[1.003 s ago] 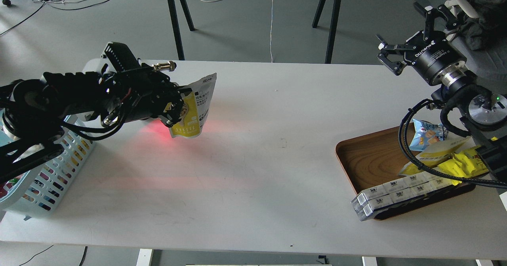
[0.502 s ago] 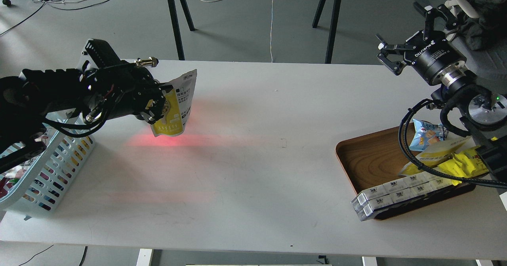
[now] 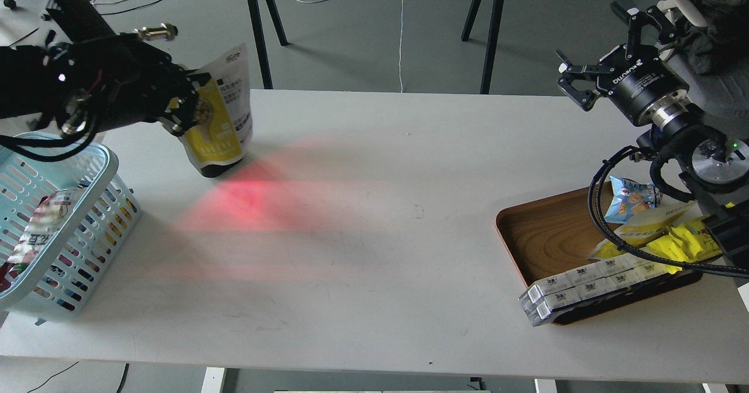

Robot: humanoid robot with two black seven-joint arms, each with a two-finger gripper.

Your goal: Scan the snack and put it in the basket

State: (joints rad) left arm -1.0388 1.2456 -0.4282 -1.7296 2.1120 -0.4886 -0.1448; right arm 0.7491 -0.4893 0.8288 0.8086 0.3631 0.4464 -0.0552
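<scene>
My left gripper is shut on the snack, a flat yellow pouch with a white printed back, and holds it in the air above the table's far left part. The light blue basket stands at the left edge, just below and left of the pouch, with a packet inside. A red scanner glow lies on the table under the pouch. My right gripper is open and empty, raised at the far right above the table's back edge.
A brown wooden tray at the right holds a small blue packet, bright yellow wrappers and white boxes. The white table spans the view. Black table legs stand behind.
My left arm has lifted the pouch up and to the left, from the table's mid-left toward the space over the basket. The red glow shifted on the table. The right arm has not moved.
</scene>
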